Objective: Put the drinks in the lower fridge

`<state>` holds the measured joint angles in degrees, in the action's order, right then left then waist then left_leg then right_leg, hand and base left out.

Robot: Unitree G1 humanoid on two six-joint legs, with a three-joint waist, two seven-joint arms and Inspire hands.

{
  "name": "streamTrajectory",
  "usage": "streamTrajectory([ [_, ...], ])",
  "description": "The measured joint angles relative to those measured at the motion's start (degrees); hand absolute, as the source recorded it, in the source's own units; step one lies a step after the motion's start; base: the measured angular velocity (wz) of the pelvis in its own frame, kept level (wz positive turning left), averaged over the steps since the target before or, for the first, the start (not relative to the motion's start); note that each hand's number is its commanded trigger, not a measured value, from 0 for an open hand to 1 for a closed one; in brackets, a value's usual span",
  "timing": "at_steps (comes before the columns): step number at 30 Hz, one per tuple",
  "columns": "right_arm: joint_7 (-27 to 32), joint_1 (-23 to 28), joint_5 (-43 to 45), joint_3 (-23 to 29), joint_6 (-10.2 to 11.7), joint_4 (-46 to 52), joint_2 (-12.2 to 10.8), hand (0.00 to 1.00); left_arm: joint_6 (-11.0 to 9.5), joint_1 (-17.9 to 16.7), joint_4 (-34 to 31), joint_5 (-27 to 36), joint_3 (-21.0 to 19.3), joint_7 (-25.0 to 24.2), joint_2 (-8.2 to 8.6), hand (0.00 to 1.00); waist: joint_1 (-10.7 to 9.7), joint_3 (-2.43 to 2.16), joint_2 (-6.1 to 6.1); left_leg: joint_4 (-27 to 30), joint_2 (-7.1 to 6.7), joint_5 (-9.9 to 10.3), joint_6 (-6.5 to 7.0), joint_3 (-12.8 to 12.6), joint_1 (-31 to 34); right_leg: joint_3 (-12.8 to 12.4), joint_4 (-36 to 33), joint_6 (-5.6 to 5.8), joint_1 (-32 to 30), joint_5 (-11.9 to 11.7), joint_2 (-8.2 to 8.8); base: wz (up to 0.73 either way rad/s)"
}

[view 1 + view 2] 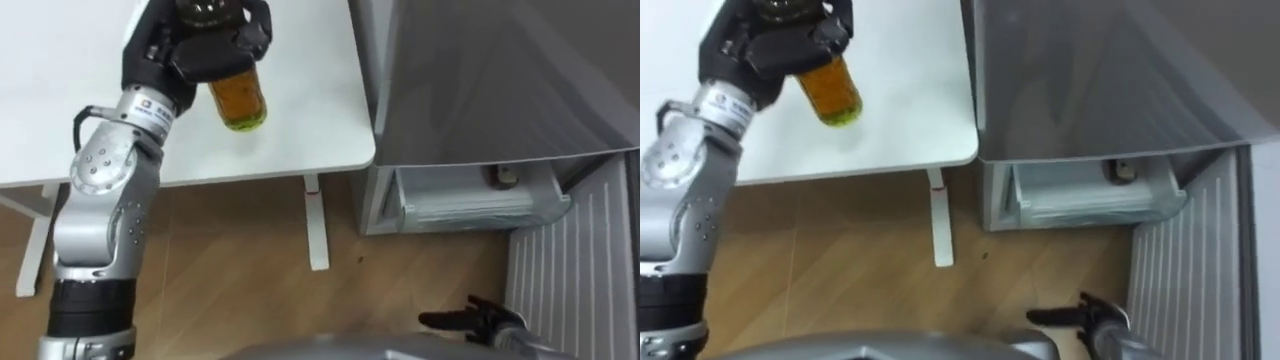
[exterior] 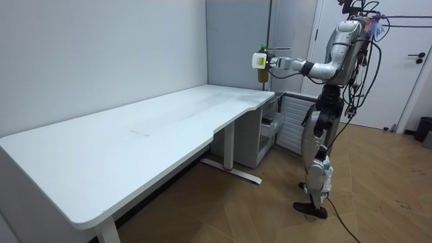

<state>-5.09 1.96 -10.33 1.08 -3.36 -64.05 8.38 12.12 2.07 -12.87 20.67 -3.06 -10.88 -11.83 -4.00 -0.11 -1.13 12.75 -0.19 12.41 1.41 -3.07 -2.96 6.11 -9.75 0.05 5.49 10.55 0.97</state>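
Note:
My left hand (image 1: 200, 45) is shut on a bottle of amber drink (image 1: 240, 100) and holds it in the air above the white table's (image 1: 310, 90) right end. In the room view the bottle (image 2: 260, 64) is raised at chest height over the table corner, with a green cap. To the right stands the grey fridge (image 1: 480, 80), its lower compartment (image 1: 470, 200) open. Something small and dark, perhaps another drink (image 1: 503, 177), lies inside at the back. My right hand (image 1: 465, 322) hangs low at the bottom right, fingers straight.
The lower fridge door (image 1: 570, 270) stands open to the right, its ribbed white inner side facing me. A table leg (image 1: 316, 225) stands on the wooden floor to the left of the fridge. I stand on the floor beside the fridge at the table's end.

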Motion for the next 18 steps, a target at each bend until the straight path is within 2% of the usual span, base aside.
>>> streamTrajectory([
  [1, -0.2, -0.5, 0.0, -0.5, 0.8, 0.3, -0.3, 0.00, 0.0, -0.1, 0.0, 0.0, 0.1, 0.1, 0.13, 1.00, -0.1, 0.00, 0.00, 0.0, 0.01, 0.0, -0.03, 0.1, 0.1, 0.4, 0.0, 0.00, 0.0, 0.0, 0.00, 0.13],
  [4, -1.3, -0.3, 1.6, -3.3, 0.8, 4.0, -0.1, 0.00, -0.1, -0.7, 0.0, -0.3, 1.0, 0.1, 0.14, 1.00, 1.5, 0.05, -0.28, 0.0, 0.06, 0.0, -0.04, 0.1, 0.2, 0.6, 0.0, -0.01, 0.0, 0.0, 0.00, 0.02],
  [7, -2.3, 0.3, 4.2, -5.8, 0.9, 9.0, -0.4, 0.00, -0.5, -3.4, 0.0, -0.3, 1.7, -1.1, 0.15, 1.00, 1.5, 0.03, -0.36, 0.0, 0.01, 0.0, -0.04, 0.0, -0.1, 0.6, 0.0, -0.01, 0.2, 0.0, 0.07, 0.00],
  [10, -3.9, 0.3, 6.5, -6.7, 0.8, 12.3, -0.5, 0.00, -0.5, -5.5, 0.0, -0.3, 2.8, -1.7, 0.14, 1.00, 1.9, 0.14, -0.19, 0.0, -0.10, 0.0, -0.04, 0.0, 0.1, 0.4, 0.0, -0.01, 0.1, 0.0, 0.15, 0.00],
  [14, -5.6, 1.4, 7.1, -8.3, 0.8, 18.2, -0.4, 0.00, -0.6, -6.5, 0.0, 1.6, 3.5, -2.3, 0.18, 1.00, 2.8, 0.52, 0.42, 0.1, -0.15, 0.0, -0.03, 0.3, 0.6, 0.6, -0.1, -0.01, -0.4, 0.0, 0.22, 0.00],
  [18, -7.8, 1.6, 8.2, -10.5, 0.8, 23.2, -0.4, 0.00, -0.6, -7.6, 0.0, 3.4, 4.6, -2.6, 0.49, 1.00, 2.8, 0.54, 0.49, 0.2, -0.19, 0.0, -0.02, 0.2, 0.8, 0.6, -0.2, -0.01, -0.5, 0.0, 0.26, 0.01],
])
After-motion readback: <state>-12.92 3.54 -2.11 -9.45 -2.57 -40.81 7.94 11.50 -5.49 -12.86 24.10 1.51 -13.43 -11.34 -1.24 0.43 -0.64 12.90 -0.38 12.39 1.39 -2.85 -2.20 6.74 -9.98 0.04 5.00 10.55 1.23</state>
